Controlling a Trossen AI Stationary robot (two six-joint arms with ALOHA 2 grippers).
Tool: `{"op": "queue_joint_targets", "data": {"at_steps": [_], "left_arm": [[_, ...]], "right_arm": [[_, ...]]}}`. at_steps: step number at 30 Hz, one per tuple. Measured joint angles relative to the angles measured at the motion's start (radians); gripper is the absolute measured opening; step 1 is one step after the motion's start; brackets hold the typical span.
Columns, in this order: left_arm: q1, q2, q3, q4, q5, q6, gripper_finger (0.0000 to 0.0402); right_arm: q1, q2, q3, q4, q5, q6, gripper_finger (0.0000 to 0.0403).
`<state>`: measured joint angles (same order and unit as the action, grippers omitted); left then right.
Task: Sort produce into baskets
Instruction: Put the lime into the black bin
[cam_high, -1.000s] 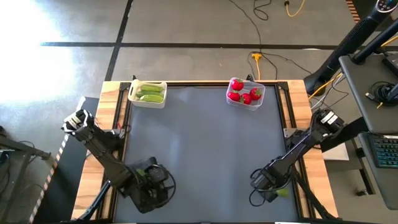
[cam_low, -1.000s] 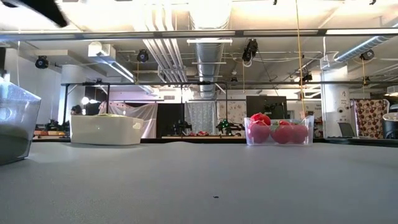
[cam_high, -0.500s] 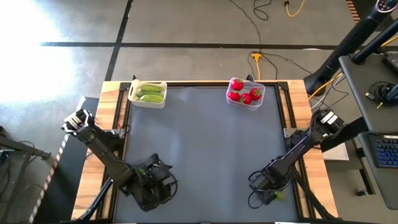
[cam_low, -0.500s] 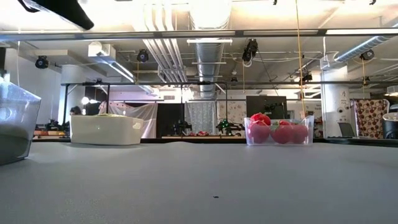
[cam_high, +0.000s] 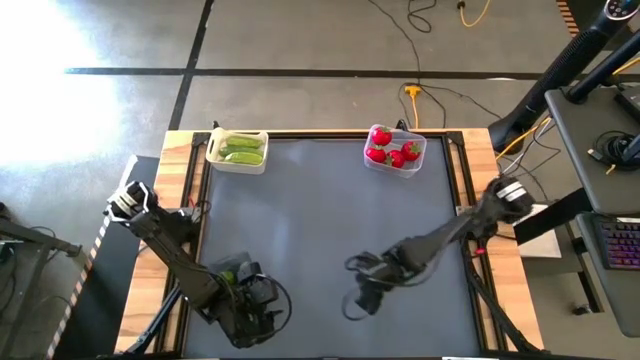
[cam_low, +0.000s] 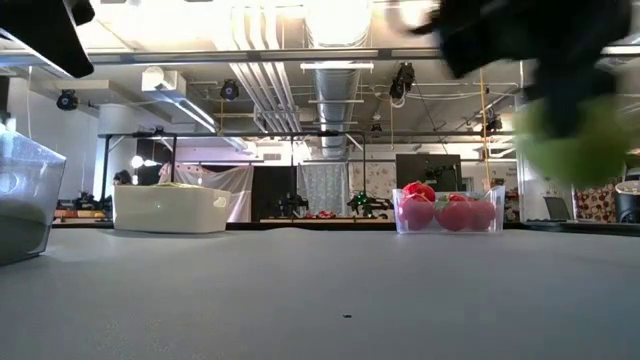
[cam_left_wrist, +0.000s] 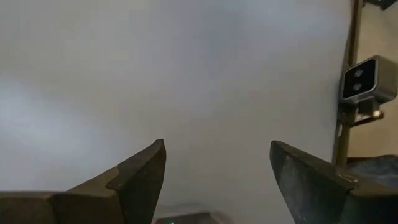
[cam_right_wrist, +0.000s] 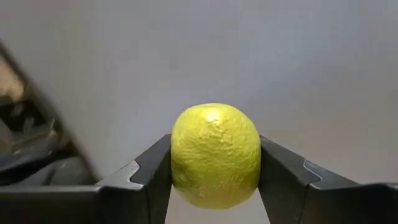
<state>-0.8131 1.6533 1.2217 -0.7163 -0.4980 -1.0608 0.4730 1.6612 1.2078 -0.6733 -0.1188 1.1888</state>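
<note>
Our two arms (cam_high: 170, 255) are dark and slim, each with a white cap at the base joint; our fingers (cam_left_wrist: 140, 171) are dark, flat wedges.

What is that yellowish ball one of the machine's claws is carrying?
Look at the dark table, near its front edge. There the right gripper is clamped on a round lime-green fruit. It has dimpled skin, unlike the red strawberries in the clear tub.

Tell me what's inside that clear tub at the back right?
The clear tub holds red strawberries with green tops; the high view shows four or so. Any pieces lying beneath them can't be seen.
</note>
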Motion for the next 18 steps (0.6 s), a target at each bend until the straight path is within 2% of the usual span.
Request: {"op": "queue_joint_targets", "data": {"at_steps": [8,10,13,18], "left_arm": [[-0.004,-0.014,0.003,-0.025,0.016,-0.081,0.0270],[-0.005,-0.022,0.005,-0.033,0.051,-0.133,0.0270],[-0.012,-0.022,0.002,-0.036,0.094,-0.181,0.0270],[-0.023,-0.023,0.001,-0.033,0.093,-0.209,0.0270]], "right_arm": [[-0.154,0.228,0.175,0.003,0.095,-0.386,0.0181],[-0.174,0.280,0.217,-0.001,0.093,-0.470,0.0185],[-0.194,0.333,0.274,-0.002,0.089,-0.556,0.0188],[-0.205,0.375,0.326,0.010,0.121,-0.643,0.0197]]}}
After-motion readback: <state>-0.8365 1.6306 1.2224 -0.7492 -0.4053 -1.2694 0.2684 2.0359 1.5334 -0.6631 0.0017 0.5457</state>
